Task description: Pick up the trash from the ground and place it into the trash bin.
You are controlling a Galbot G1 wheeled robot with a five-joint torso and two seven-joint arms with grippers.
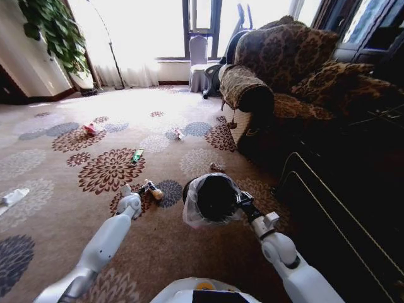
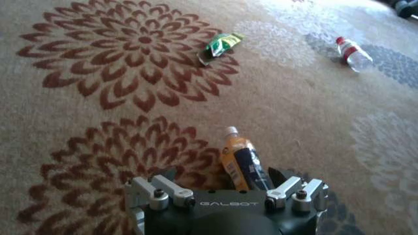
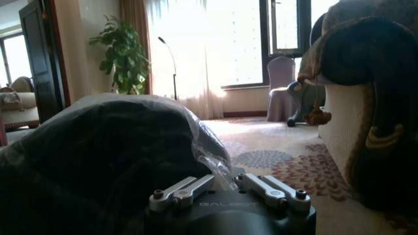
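Note:
A small orange drink bottle (image 2: pixel 240 159) lies on the carpet, below and beyond the spread fingers of my left gripper (image 2: pixel 222 180), which is open well above the floor. From the head view that gripper (image 1: pixel 129 199) sits just left of the bottle (image 1: pixel 152 189). The trash bin (image 1: pixel 213 199), black with a crinkly clear liner, hangs at my right, and my right gripper (image 1: pixel 242 201) is shut on its rim. The bin's bagged wall (image 3: pixel 111 156) looms right before that gripper (image 3: pixel 225 178). More trash lies farther out: a green wrapper (image 2: pixel 222 45), a red scrap (image 1: pixel 89 129) and a clear bottle (image 2: pixel 353 54).
A large patterned armchair (image 1: pixel 284 69) and a dark cabinet (image 1: pixel 353 189) close off the right side. A white scrap (image 1: pixel 12 197) lies at the far left. A small piece (image 1: pixel 216 167) rests beyond the bin. Open carpet stretches ahead toward the window and a potted plant (image 1: pixel 53 28).

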